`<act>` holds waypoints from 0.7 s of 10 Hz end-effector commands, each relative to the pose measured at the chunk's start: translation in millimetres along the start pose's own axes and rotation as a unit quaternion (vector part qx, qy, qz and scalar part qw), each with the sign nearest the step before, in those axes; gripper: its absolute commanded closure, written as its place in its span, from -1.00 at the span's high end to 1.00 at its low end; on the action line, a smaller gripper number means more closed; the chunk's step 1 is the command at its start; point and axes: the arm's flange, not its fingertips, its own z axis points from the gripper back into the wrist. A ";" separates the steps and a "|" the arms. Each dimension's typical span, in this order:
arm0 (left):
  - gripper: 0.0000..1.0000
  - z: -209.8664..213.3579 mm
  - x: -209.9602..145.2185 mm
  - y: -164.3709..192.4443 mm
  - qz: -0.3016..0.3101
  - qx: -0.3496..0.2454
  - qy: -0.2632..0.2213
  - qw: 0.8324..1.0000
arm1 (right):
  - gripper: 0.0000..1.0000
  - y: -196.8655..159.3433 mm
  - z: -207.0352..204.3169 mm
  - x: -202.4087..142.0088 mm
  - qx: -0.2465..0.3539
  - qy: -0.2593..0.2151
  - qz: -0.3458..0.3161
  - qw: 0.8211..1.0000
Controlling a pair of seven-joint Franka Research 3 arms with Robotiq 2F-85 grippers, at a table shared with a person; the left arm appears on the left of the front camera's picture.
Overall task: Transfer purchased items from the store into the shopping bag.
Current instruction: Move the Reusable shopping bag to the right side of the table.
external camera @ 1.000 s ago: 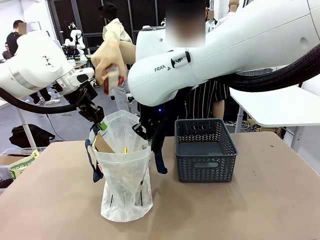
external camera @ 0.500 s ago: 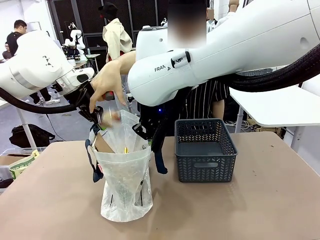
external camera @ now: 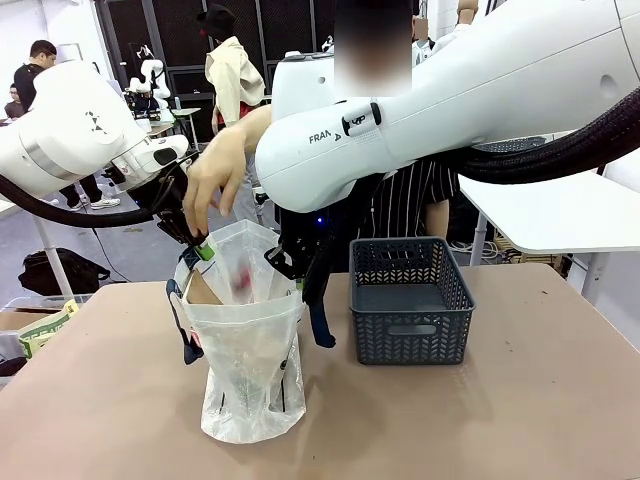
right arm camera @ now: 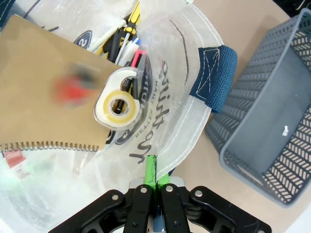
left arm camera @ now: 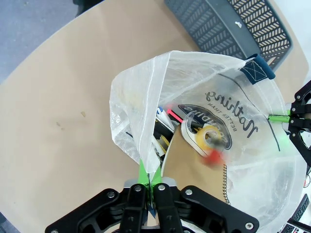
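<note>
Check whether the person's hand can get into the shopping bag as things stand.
Likely yes. The hand hovers just above the shopping bag, whose mouth the left pincer and right pincer hold spread, each shut on the rim; nothing covers the opening.

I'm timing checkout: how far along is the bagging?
Done: the basket looks empty; tape, a notebook and pens lie in the bag. In hand: the left hand and right hand pinch the bag's rim, holding it open, while a blurred red item drops in below the person's hand. Left: nothing visible to transfer, perhaps only releasing the bag.
</note>
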 end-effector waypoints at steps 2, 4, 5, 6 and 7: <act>-1.00 1.7 0.0 1.0 -0.003 0.002 -0.004 1.000 | -1.00 0.5 0.4 0.0 0.000 -0.001 0.000 1.000; -1.00 1.7 0.0 1.0 -0.003 0.002 -0.004 1.000 | -1.00 0.5 0.4 0.0 0.000 -0.001 0.000 1.000; -1.00 1.7 0.0 1.0 -0.003 0.002 -0.004 1.000 | -1.00 0.5 0.4 0.0 0.000 -0.001 0.000 1.000; -1.00 1.7 0.0 1.0 -0.003 0.002 -0.004 1.000 | -1.00 0.5 0.4 0.0 0.000 -0.001 0.000 1.000; -1.00 1.7 0.0 1.0 -0.003 0.002 -0.004 1.000 | -1.00 0.5 0.4 0.0 0.000 -0.001 0.000 1.000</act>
